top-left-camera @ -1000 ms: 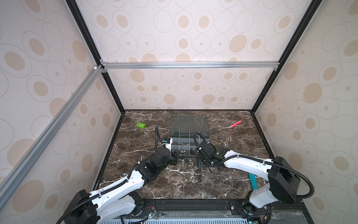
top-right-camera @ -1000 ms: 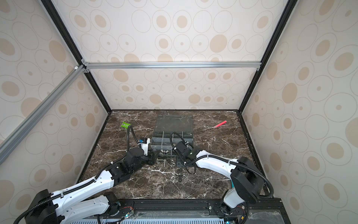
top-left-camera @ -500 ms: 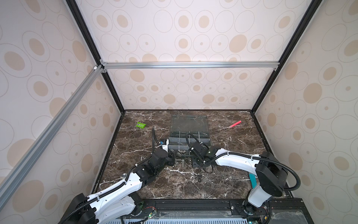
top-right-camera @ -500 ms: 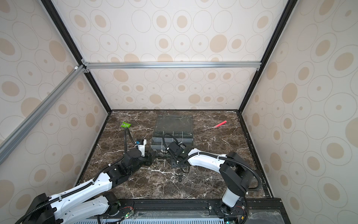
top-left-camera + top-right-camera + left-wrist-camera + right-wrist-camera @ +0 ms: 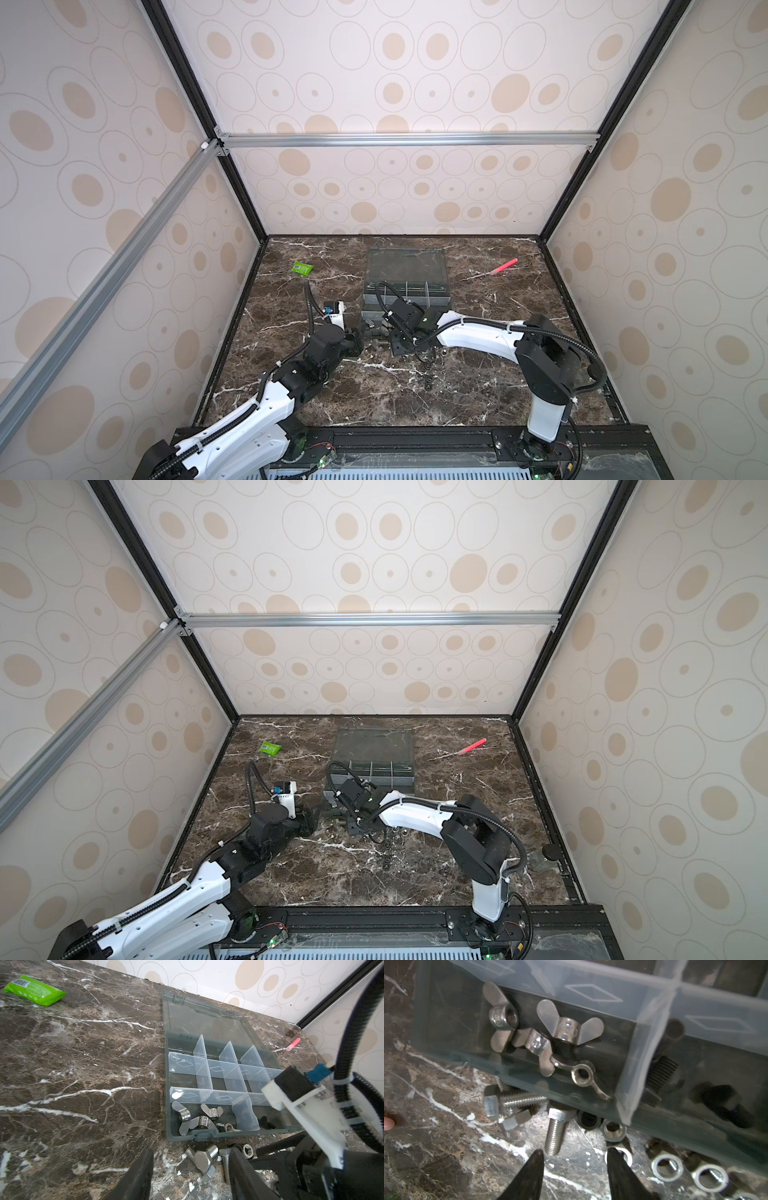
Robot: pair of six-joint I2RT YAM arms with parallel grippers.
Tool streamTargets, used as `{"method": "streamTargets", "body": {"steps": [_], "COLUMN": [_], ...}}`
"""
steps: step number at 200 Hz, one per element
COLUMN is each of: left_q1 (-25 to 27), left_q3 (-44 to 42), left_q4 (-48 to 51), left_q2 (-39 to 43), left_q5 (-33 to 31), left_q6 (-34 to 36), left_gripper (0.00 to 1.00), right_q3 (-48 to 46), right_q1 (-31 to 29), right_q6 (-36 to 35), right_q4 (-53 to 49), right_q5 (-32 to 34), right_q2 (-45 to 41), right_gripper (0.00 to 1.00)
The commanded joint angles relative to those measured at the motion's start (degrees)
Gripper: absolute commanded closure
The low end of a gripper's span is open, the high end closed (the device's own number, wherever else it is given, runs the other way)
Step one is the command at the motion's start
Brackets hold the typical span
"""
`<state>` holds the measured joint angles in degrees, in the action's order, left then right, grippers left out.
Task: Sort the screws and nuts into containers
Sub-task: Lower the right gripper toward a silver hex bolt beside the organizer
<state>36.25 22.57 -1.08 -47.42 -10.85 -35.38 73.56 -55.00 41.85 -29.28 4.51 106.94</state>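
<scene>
A dark brown marble tabletop [image 5: 478, 386] with white veins carries everything. The white-and-black left arm [image 5: 266, 399] reaches in from the front left corner and the white-and-black right arm [image 5: 473, 336] from the front right, and both end near the middle.

A grey plastic organizer box [image 5: 440, 302] sits at the centre, nearer the back edge; its transparent hinged lid [image 5: 405, 264] lies open and flat behind it; clear partitions split it into square cells [image 5: 217, 1082], most of them bare.

The left gripper [image 5: 191, 1153] hangs well above the tabletop just before the box's front left corner, its black fingers spread apart and holding nothing. The right gripper [image 5: 575, 1151] hangs close over the tabletop by the front wall, its pointed fingers also parted and empty.

A green foil packet [image 5: 302, 268] lies near the back left corner; a red pen [image 5: 503, 266] lies toward the back right.

Silver hex-head screws [image 5: 512, 1101] lie loose on the tabletop against the box's front wall, one just ahead of the right gripper's fingertips. Black screws [image 5: 660, 1072] rest in the second cell along the front wall.

Silver wing nuts [image 5: 566, 1026] fill the box's front left corner cell. Silver hex nuts [image 5: 667, 1165] sit in a row on the tabletop beside the front wall. Small black ring-like nuts [image 5: 428, 376] are scattered nearer the front edge.
</scene>
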Motion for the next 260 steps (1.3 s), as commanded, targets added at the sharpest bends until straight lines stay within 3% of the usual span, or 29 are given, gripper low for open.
{"method": "streamTargets", "body": {"steps": [1, 128, 206, 260], "left_q1": [-1.02, -1.53, -1.55, -1.53], "left_q3": [-0.77, -4.63, -5.08, -5.08], "left_q4": [1.72, 2.75, 2.02, 1.96], "left_q2": [1.09, 7.05, 6.74, 7.18], "left_q5": [-0.49, -0.84, 0.20, -0.01], "left_q6": [-1.43, -4.63, -4.92, -4.49], "left_gripper": [0.41, 0.40, 0.40, 0.40], "right_q3": [2.01, 6.20, 7.38, 7.31], "right_q1": [-0.76, -2.23, -2.26, -2.28], "right_q6": [0.25, -0.43, -1.04, -1.11], "right_q4": [-1.93, -4.81, -5.91, -5.38], "right_q5": [-0.42, 0.41, 0.39, -0.51], "right_q2": [2.12, 7.03, 9.23, 9.85], "right_gripper": [0.50, 0.67, 0.72, 0.81]}}
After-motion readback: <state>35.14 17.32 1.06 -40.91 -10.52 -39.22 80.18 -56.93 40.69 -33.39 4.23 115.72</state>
